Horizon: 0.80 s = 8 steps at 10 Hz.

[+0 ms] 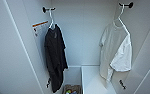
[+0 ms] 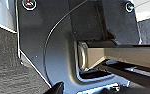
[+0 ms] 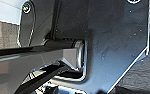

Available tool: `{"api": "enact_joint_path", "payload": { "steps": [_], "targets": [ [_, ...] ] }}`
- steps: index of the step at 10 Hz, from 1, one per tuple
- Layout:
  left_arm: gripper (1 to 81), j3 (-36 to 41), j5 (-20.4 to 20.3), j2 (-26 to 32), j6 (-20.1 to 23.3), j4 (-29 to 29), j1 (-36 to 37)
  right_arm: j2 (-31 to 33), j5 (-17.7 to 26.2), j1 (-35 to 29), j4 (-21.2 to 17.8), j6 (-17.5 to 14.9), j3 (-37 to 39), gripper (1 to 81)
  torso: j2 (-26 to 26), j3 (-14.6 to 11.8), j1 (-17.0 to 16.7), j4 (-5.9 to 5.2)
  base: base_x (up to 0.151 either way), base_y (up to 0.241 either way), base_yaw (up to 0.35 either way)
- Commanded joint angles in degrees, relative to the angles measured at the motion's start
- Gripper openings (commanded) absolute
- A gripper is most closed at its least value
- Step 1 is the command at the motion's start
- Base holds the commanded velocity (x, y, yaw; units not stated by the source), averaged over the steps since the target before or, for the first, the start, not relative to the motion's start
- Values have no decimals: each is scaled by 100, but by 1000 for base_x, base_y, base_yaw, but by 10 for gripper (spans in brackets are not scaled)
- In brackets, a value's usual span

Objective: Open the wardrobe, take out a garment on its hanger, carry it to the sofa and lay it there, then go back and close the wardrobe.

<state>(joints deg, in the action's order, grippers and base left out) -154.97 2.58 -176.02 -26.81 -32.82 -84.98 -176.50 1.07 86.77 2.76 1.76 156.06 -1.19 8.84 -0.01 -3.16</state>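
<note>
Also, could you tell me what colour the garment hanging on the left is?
Black garment; the head view shows it best.

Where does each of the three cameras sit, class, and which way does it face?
Head view: high on the robot, facing into the open wardrobe, with a black garment and a white T-shirt on a white hanger; nothing of the robot's body.
Left wrist view: on the left arm, facing down past its dark plate to grey carpet.
Right wrist view: on the right arm, past its plate to carpet.
Shared: both wrist views show carpet.
</note>
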Motion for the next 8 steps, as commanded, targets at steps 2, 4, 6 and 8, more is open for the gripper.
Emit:
{"api": "enact_joint_path", "payload": {
  "steps": [2, 4, 6, 8],
  "targets": [
    [811, 28, 286, -31, 44, -49, 170, -108, 350, -217, 6, -35, -24, 811, 0, 0, 1, 0, 94, 0, 0],
    [811, 28, 286, -21, 35, -23, 170, -108, 350, -226, 6, -35, -24, 811, 2, 0, 3, 0, 0, 0, 0],
    [811, 28, 251, 40, 35, -31, 170, -99, 359, -252, 15, -44, -16, 811, 2, 0, 6, 0, 0, 0, 0],
    [811, 54, 171, 101, -184, 274, 232, -107, 359, -296, 6, -44, -16, 811, 0, 0, 1, 0, 0, 0, 0]
  ]
}}
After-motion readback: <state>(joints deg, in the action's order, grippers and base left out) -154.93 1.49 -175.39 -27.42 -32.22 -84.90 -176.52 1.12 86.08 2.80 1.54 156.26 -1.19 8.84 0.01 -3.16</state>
